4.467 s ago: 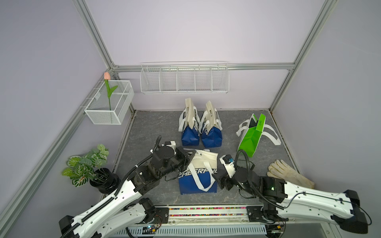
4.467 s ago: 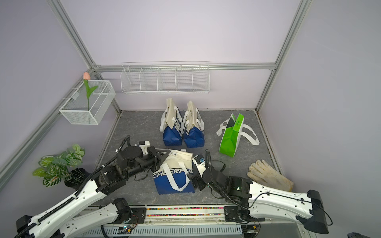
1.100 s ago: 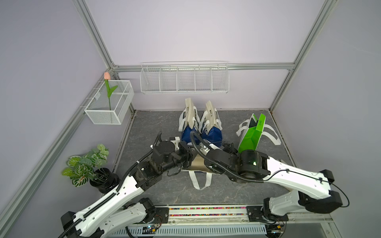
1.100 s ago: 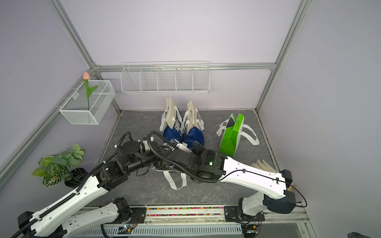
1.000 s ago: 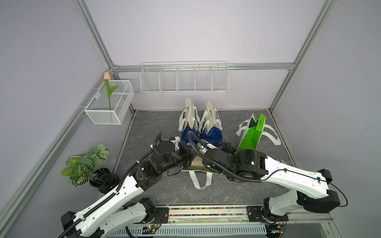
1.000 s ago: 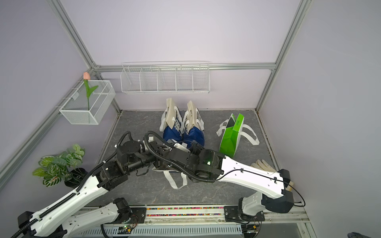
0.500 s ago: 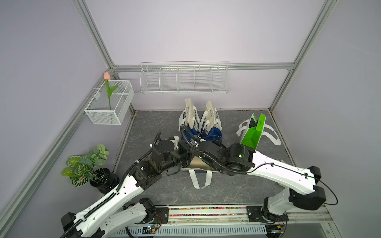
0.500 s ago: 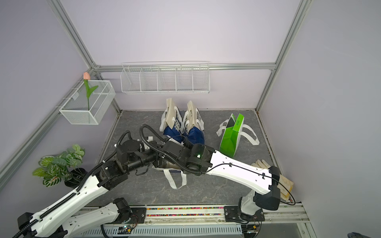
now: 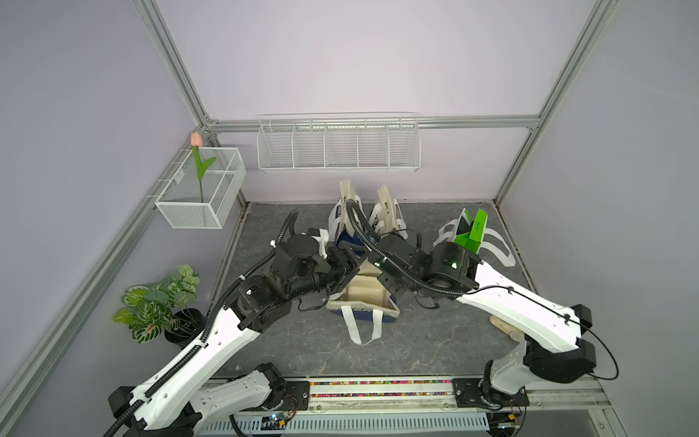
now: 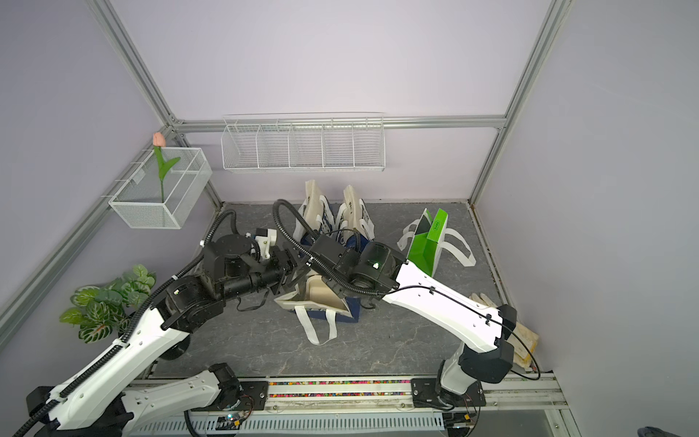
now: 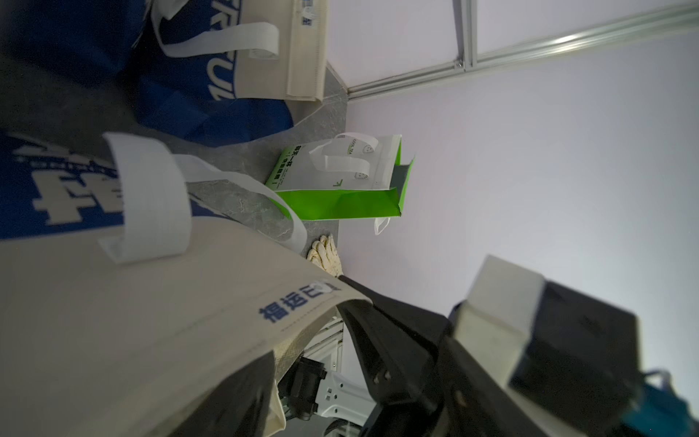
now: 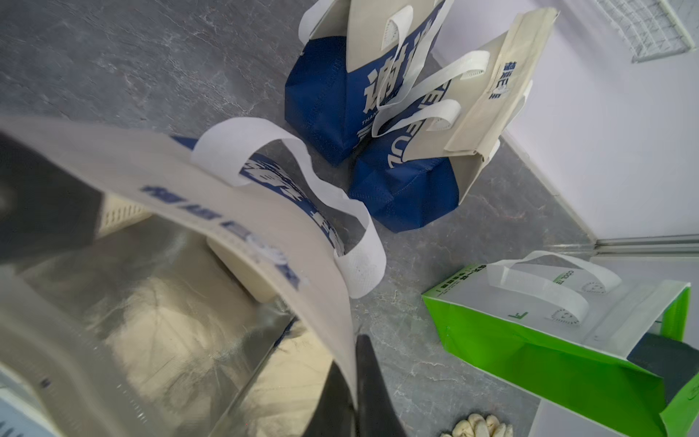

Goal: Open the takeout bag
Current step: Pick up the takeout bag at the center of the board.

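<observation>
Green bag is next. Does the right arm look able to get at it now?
Likely not yet: the right hand is shut on the rim of the takeout bag, though the green bag sits unobstructed nearby.

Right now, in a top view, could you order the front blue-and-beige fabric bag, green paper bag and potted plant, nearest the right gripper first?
1. Front blue-and-beige fabric bag, centre: pinched by right gripper.
2. Green paper bag, back right.
3. Potted plant, far left.

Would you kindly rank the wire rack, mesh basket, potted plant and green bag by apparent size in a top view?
1. wire rack
2. mesh basket and potted plant, about alike
3. green bag
</observation>
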